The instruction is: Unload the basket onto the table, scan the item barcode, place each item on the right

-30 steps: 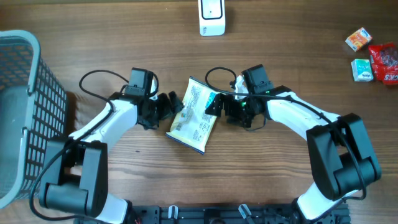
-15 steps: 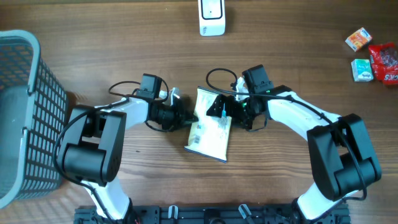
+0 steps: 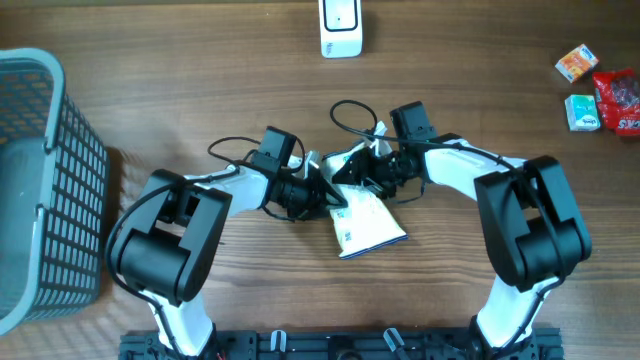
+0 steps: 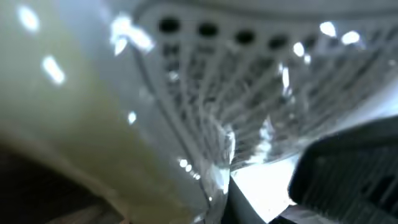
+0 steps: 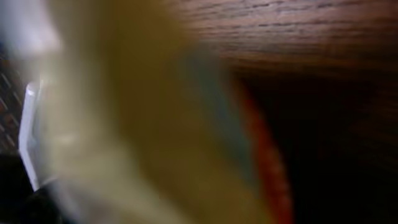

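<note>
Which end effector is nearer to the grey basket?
Left. The left end effector meets the packet at its left edge, on the side of the basket; the right end effector is at the packet's right edge, farther away.

**Wooden worktop**: brown, with the grain running left to right.

- **Left edge:** grey mesh basket, upright and partly out of frame.
- **Far centre:** white scanner, standing alone.
- **Far right corner, a close cluster:**
  - small orange box;
  - small green-and-white box, nearer than the orange one;
  - red packet, just right of both, at the frame edge.
- **Centre:** printed pouch; whether it rests on the wood cannot be told.
</note>
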You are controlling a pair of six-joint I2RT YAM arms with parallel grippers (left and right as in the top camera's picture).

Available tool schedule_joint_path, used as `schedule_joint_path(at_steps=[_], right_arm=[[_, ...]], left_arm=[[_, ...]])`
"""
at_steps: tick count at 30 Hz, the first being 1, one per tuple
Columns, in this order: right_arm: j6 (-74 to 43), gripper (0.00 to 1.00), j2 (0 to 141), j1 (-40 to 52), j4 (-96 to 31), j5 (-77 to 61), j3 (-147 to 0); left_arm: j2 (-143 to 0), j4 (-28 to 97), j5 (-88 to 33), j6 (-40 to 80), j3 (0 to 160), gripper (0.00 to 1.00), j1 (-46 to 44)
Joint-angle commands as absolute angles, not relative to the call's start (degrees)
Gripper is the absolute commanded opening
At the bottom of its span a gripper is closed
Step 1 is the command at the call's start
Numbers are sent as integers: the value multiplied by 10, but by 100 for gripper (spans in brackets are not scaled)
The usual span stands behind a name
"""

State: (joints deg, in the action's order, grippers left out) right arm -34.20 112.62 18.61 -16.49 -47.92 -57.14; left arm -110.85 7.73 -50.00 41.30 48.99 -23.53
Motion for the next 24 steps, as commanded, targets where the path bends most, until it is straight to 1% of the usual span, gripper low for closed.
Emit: schedule_joint_path(at_steps=[1, 2, 4, 5, 6, 7, 8, 11, 14, 17, 19, 21, 23, 24], right_arm=[[-340, 49, 1157, 196, -182, -451, -548], [-332, 44, 1155, 188, -188, -451, -548], [-321, 29, 1153, 173, -202, -451, -552], [-313, 22, 1153, 167, -209, -454, -554], [-304, 12, 1151, 160, -213, -467, -557], [-299, 6, 1150, 157, -213, -481, -559], [-299, 4, 1148, 156, -213, -492, -561], [-299, 4, 1141, 156, -213, -510, -571], [-296, 4, 1105, 152, -213, -530, -593], [-318, 4, 1045, 137, -212, -542, -619], [-383, 4, 1010, 109, -188, -558, -641], [-470, 4, 1001, 85, -127, -591, -650], [-606, 4, 1002, 72, -40, -605, -650], [-647, 4, 1002, 72, -6, -605, -650]], left_arm=[[-1143, 79, -407, 425, 472, 16, -230], [-1143, 79, -415, 425, 472, 15, -225], [-1142, 79, -425, 424, 472, 20, -215], [-1140, 79, -432, 422, 472, 27, -209], [-1136, 79, -446, 422, 472, 42, -203], [-1131, 79, -455, 420, 473, 47, -198], [-1124, 79, -469, 402, 474, 55, -193], [-1084, 81, -523, 362, 481, 100, -184], [-998, 88, -531, 362, 484, 100, -162], [-893, 106, -505, 368, 484, 100, -98], [-830, 158, -451, 369, 484, 100, -39], [-795, 224, -382, 368, 484, 100, 7], [-784, 295, -299, 368, 484, 100, 40], [-785, 320, -270, 368, 484, 100, 50]])
